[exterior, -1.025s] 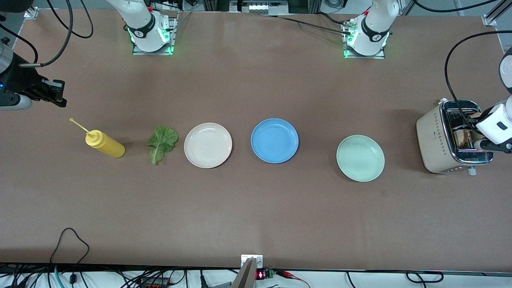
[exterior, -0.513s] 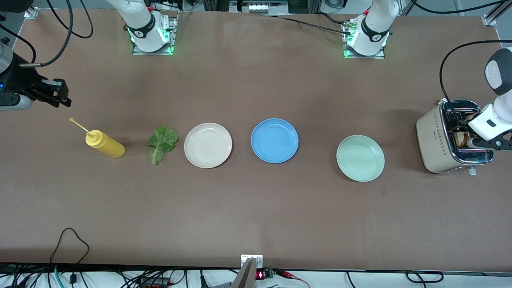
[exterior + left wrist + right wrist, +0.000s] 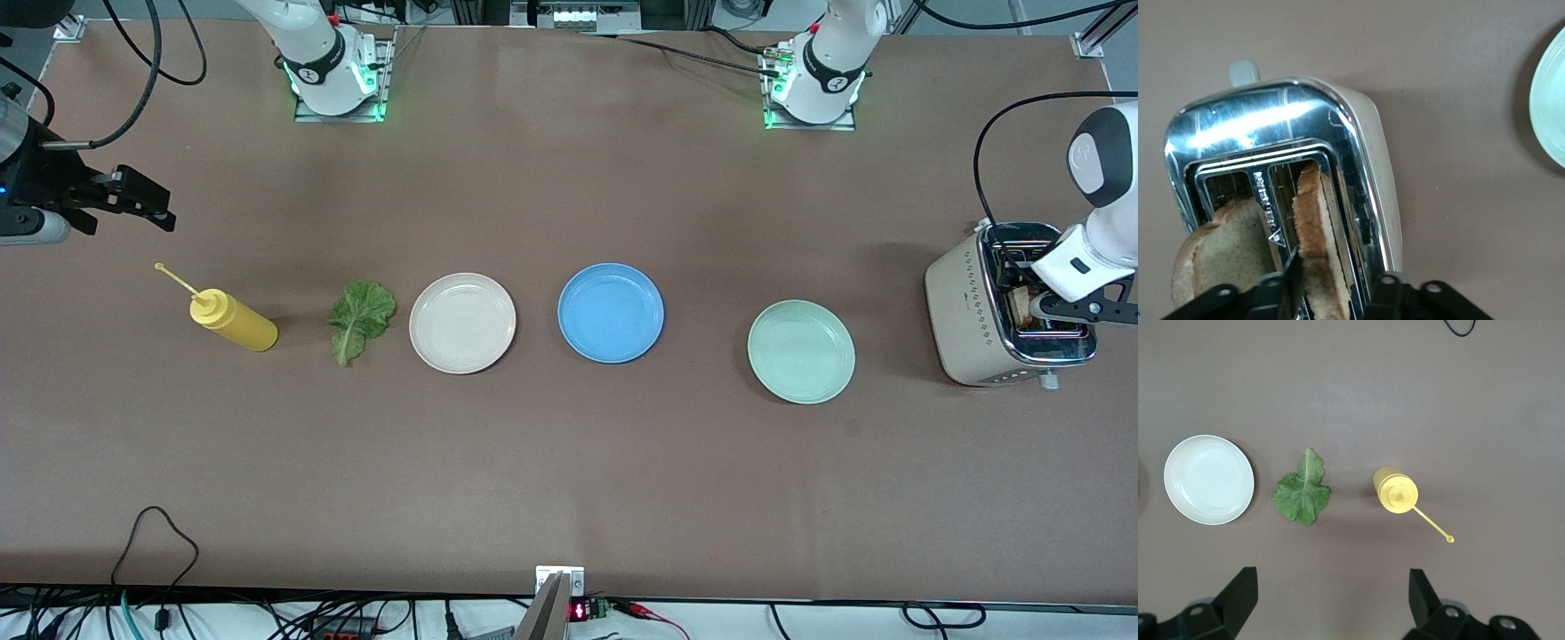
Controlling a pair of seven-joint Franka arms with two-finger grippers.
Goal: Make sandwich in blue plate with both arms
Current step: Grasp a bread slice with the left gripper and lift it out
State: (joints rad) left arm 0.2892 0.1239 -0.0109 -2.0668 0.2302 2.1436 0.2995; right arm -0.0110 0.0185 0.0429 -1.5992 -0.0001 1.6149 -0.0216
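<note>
Two slices of bread (image 3: pixel 1318 247) stand upright in the slots of the toaster (image 3: pixel 973 320), which sits at the left arm's end of the table. The left gripper (image 3: pixel 1328 293) is directly over the toaster top, its fingers (image 3: pixel 1293 283) straddling the browner slice on edge. One finger sits in the gap between the two slices, the other by the outer chrome wall. Whether the pads have pinched the slice or stand just off it cannot be told. The slice's long axis runs along the slot and its flat faces meet the fingers, so the coming lift is judged to be straight up out of the slot.

The blue plate (image 3: pixel 611 312) lies empty at mid-table, between the cream-white plate (image 3: pixel 462 322) and the mint-green plate (image 3: pixel 801 351). From the toaster, the blue plate lies toward the right arm's end, past the mint-green plate. The left arm is plainly the nearer one to the bread.

The lettuce leaf (image 3: pixel 360 318) rests flat on the table between the cream-white plate and the yellow squeeze bottle (image 3: pixel 233 321), its stem pointing toward the front camera. The right gripper (image 3: pixel 1331 597) hangs with its fingers (image 3: pixel 1238 597) spread wide and empty over bare table at the right arm's end. The leaf and bottle appear ahead of it in its wrist view. The right arm is the nearer one to the leaf.

Nothing is yet on the blue plate; assembly is judged to be at its first step.
</note>
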